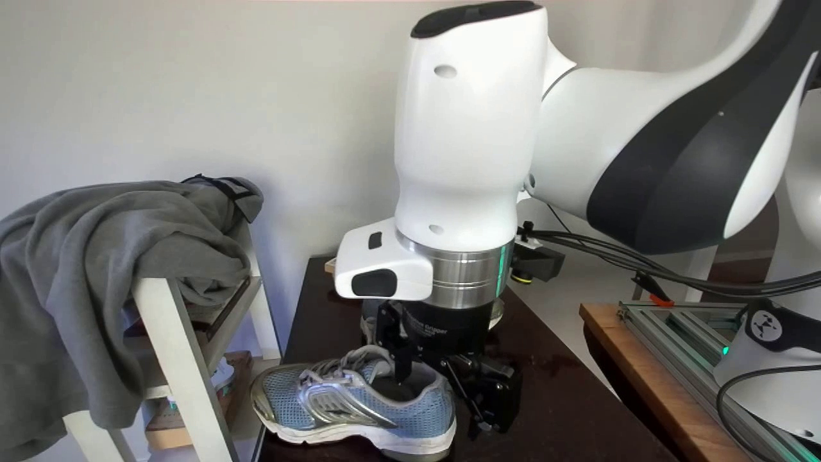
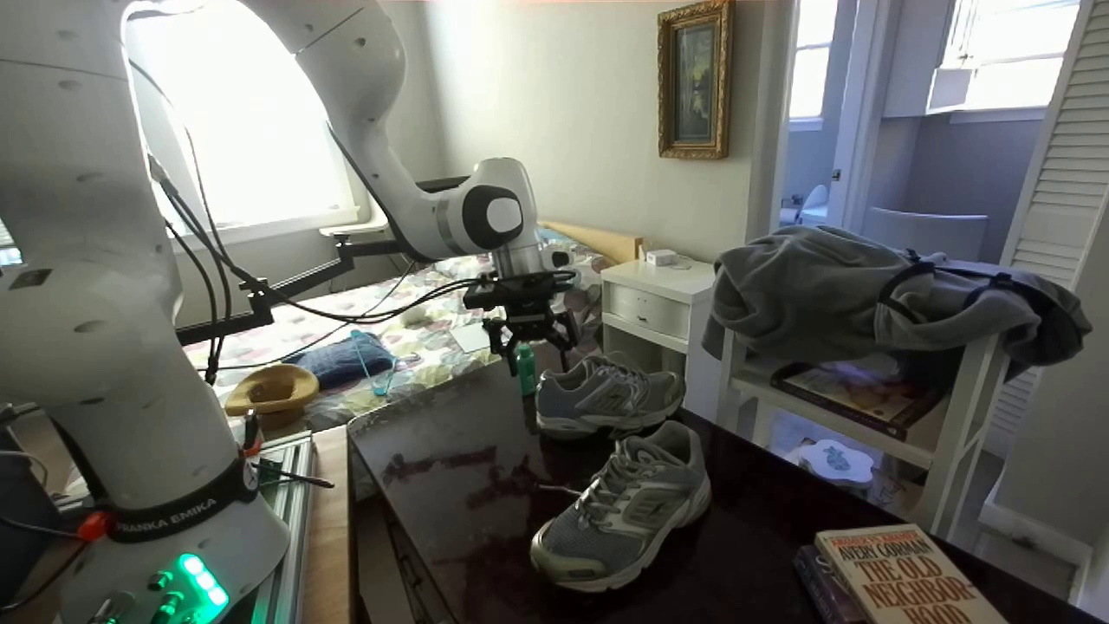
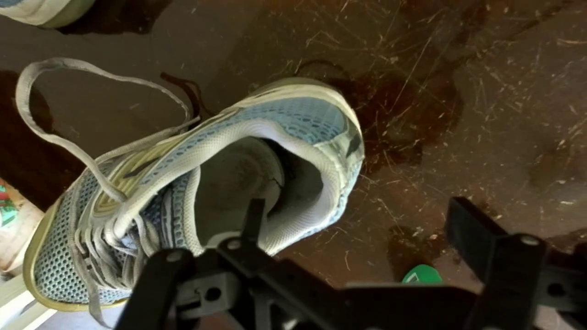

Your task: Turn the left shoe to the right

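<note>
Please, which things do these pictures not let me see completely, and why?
Left sneaker: partly hidden by the gripper, in the wrist view.
Other sneaker: mostly hidden behind the gripper and arm, in an exterior view.
Avery Corman paperback: cut off by the bottom edge, in an exterior view.
Lower book: mostly hidden by that paperback, same view.

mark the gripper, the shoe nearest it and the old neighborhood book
Gripper point(image 3: 357, 211): in the wrist view, midway between its parted fingertips.
Shoe nearest it point(image 1: 343, 405): in an exterior view, on the silvery side panel.
Old Neighborhood book point(image 2: 905, 576): in an exterior view, on the front cover.
</note>
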You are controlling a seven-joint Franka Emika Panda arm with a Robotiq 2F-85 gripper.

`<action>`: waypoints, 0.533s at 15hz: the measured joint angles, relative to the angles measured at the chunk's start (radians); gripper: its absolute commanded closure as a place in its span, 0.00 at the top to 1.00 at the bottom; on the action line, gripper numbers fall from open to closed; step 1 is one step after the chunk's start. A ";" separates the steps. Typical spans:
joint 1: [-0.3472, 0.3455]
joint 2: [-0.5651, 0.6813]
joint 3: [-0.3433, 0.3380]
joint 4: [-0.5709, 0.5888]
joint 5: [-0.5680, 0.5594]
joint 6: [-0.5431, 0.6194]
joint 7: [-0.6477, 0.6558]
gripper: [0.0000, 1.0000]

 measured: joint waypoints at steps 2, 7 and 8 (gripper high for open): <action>-0.002 0.000 0.000 -0.007 0.000 -0.001 -0.007 1.00; -0.012 0.002 -0.007 -0.008 0.004 -0.005 -0.016 0.72; -0.016 0.003 -0.012 -0.008 0.004 -0.005 -0.016 0.66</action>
